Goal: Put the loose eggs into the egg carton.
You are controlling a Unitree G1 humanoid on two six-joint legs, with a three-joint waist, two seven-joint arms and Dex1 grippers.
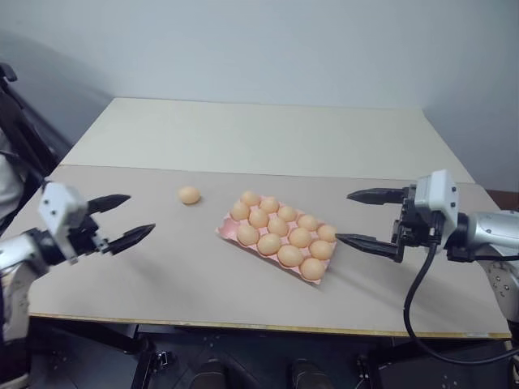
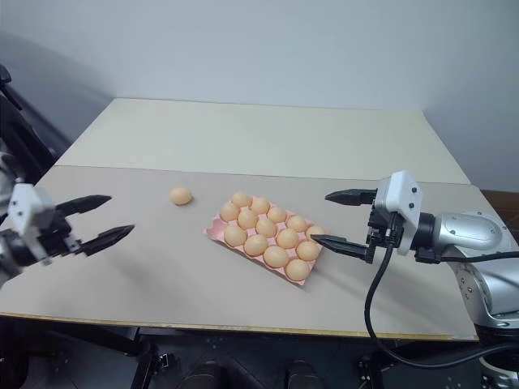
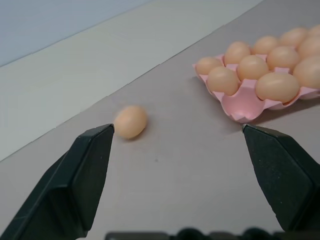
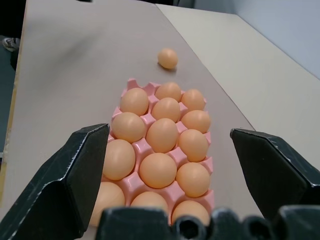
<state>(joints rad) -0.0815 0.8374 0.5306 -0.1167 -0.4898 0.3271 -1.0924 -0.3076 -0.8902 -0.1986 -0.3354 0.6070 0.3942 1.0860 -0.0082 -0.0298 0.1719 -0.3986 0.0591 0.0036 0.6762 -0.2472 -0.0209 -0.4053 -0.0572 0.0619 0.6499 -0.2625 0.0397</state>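
A: The loose egg [image 1: 189,194] is seen lying alone on the grey counter [image 1: 162,267], on the left side, a little nearer the far edge than the egg carton [image 1: 229,233] and apart from it. How full is the carton judged to be?

B: Fourteen eggs are counted in the pink tray. One cup at the carton's corner nearest the counter's left edge appears bare, so that cup is taken as the target. No other loose eggs are seen on the counter.

A: What is seen of the two end effectors?

B: The left end effector [image 1: 122,219] is held wide open and empty, over the counter's left side, nearer the front edge than the egg. The right end effector [image 1: 366,219] is likewise spread wide and empty, just off the carton's right-hand end, with nothing gripped.

A: How should the pick be done well?

B: The left end effector is best brought forward until the egg is centred between its fingers [image 3: 90,165], then lowered so that the tips pass beside the egg's widest part. In the left wrist view the egg sits close to one finger rather than midway, so a sideways correction is advised first. Otherwise the egg is likely to be nudged and rolled away across the smooth surface.

A: And the closing?

B: A slow, light closure is recommended, across the egg's short axis. The shell is smooth and rounded, so slipping is to be expected if it is pinched near one end. The carton's near corner should be avoided on the approach to the empty cup.
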